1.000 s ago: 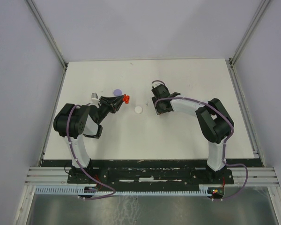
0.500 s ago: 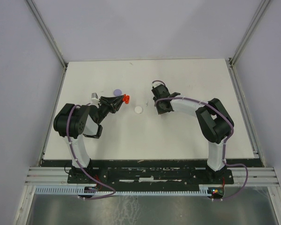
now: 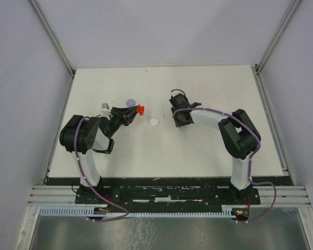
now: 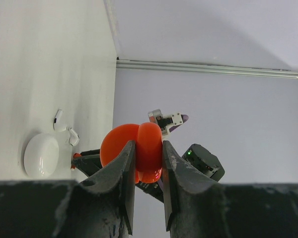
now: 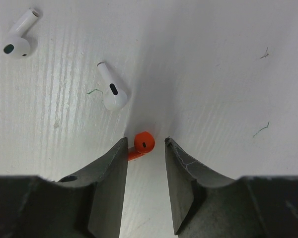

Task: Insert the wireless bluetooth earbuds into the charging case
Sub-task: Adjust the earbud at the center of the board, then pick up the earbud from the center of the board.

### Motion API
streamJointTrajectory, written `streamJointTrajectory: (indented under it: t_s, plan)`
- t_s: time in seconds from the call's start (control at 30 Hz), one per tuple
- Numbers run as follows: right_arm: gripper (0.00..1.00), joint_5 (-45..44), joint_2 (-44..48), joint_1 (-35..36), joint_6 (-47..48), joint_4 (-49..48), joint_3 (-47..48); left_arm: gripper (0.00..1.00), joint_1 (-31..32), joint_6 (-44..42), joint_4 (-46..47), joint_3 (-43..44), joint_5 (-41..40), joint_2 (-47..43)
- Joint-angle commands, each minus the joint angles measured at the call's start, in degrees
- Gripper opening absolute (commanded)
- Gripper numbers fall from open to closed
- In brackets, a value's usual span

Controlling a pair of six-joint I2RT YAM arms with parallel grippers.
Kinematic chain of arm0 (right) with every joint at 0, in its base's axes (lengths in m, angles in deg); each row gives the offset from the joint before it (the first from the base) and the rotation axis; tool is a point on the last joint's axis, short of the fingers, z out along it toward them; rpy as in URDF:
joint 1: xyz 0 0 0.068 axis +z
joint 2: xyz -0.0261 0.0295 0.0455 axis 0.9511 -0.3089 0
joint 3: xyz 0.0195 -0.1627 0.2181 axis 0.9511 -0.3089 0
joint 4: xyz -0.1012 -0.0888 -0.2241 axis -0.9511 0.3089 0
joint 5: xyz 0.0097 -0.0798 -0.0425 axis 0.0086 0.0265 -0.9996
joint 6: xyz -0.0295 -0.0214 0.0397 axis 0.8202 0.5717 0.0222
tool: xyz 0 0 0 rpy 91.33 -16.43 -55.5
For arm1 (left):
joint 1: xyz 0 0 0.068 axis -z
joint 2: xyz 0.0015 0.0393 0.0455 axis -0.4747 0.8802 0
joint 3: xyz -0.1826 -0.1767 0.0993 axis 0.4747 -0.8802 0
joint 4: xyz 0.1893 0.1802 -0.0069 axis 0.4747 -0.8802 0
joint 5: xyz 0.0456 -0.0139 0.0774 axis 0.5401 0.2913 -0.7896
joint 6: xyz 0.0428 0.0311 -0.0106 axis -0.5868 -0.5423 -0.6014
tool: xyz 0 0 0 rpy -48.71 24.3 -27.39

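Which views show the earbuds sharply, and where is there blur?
Right wrist view: the red earbud and two white earbuds are sharp; the right gripper, near the lens, is dark. Left wrist view: the red case is sharp, the bottom edge blurred. Top view: even light, earbuds too small.

Seen from above, the right hand (image 3: pixel 180 120) has stayed in place over the worktop (image 3: pixel 198 151), as far from the white round disc (image 3: pixel 154 122) as before. The cable loop above its wrist has hardly shifted. The hand now stands with its fingers (image 5: pixel 109 183) on either side of a red earbud (image 5: pixel 141 143)
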Motion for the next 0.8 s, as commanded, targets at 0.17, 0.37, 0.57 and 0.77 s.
streamJointTrajectory:
  t_s: [0.17, 0.37, 0.57, 0.77]
  plan:
    - [0.45, -0.50, 3.02, -0.30, -0.21, 1.51, -0.35, 0.03, -0.21, 1.49, 11.57, 0.79, 1.24, 0.55]
    - [0.45, -0.76, 4.53, -0.51, 0.02, 2.24, -1.29, 0.03, -0.26, 1.50, 11.54, 0.66, 1.18, 0.23]
    - [0.45, -0.89, 5.04, -0.79, 0.24, 2.11, -2.03, 0.03, -0.26, 1.47, 11.52, 0.47, 1.17, 0.12]
    - [0.45, 0.50, 3.94, -0.89, 0.08, 1.03, -1.63, 0.03, -0.20, 1.33, 11.55, 0.58, 1.17, 0.29]
